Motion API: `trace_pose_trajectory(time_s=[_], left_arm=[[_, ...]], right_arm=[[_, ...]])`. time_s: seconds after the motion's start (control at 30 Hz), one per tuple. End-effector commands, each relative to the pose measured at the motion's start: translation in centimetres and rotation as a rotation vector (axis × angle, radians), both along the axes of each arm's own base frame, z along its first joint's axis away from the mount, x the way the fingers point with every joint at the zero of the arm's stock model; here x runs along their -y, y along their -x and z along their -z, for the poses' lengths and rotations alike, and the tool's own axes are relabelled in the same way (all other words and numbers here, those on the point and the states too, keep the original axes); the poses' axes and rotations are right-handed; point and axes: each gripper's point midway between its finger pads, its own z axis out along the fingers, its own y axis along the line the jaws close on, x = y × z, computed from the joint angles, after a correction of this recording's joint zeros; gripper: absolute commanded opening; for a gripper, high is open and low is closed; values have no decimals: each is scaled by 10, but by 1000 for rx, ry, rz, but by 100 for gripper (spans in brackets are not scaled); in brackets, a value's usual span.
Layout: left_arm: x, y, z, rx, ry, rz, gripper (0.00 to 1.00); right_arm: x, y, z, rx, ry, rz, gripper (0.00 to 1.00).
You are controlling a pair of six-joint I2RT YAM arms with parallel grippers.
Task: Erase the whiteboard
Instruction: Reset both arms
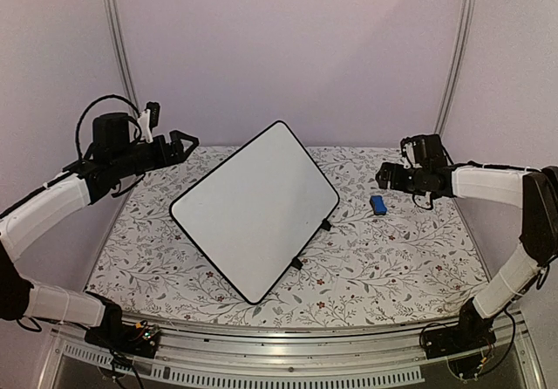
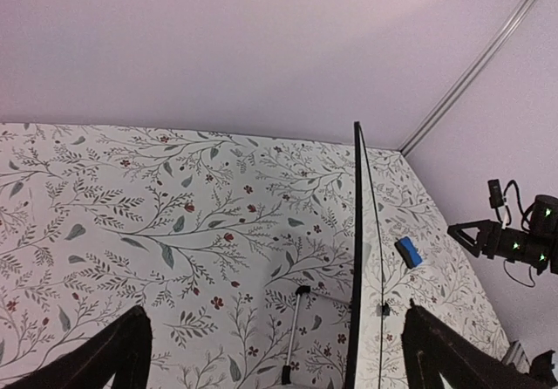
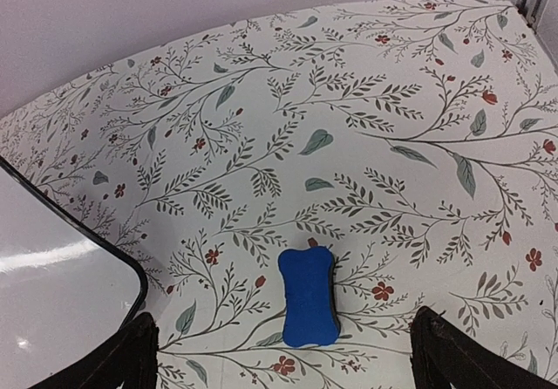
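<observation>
Looking down from the top camera, I see the whiteboard (image 1: 255, 210) propped on its stand mid-table, its face showing no marks that I can make out. The blue eraser (image 3: 309, 296) lies flat on the floral tablecloth (image 1: 392, 262) just right of the board, directly beneath my right gripper (image 3: 283, 354), whose jaws stand wide with nothing between them. My left gripper (image 1: 183, 141) hovers high at the far left, also wide and holding nothing. This fits either an eraser waiting for pickup or one set down after wiping. If I do grasp it, I'd centre the fingers across its narrow waist.
</observation>
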Motion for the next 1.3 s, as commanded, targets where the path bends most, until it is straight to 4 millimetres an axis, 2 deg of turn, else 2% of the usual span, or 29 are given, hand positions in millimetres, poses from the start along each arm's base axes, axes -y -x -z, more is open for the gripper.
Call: trace_pose_trajectory(time_s=[0.0, 0.07, 0.27, 0.5, 0.53, 0.73, 1.07, 1.27], left_arm=[[-1, 3, -26, 71, 16, 13, 100], [-3, 4, -28, 81, 16, 5, 100], [0, 3, -24, 69, 25, 19, 100], [2, 2, -21, 58, 23, 28, 100], [2, 2, -23, 66, 19, 27, 100], [-6, -2, -19, 80, -25, -9, 100], [-5, -4, -14, 72, -44, -13, 100], [-10, -11, -7, 25, -124, -40, 100]], right_arm=[[5, -7, -37, 96, 26, -3, 99], [3, -6, -41, 97, 19, -14, 99], [3, 6, -77, 174, 4, -41, 99], [3, 11, -86, 195, -16, -38, 99], [-3, 12, -88, 195, -40, -64, 99], [0, 16, -122, 265, -60, -57, 99], [2, 37, -146, 332, -104, -62, 99], [-5, 43, -148, 298, -123, -102, 99]])
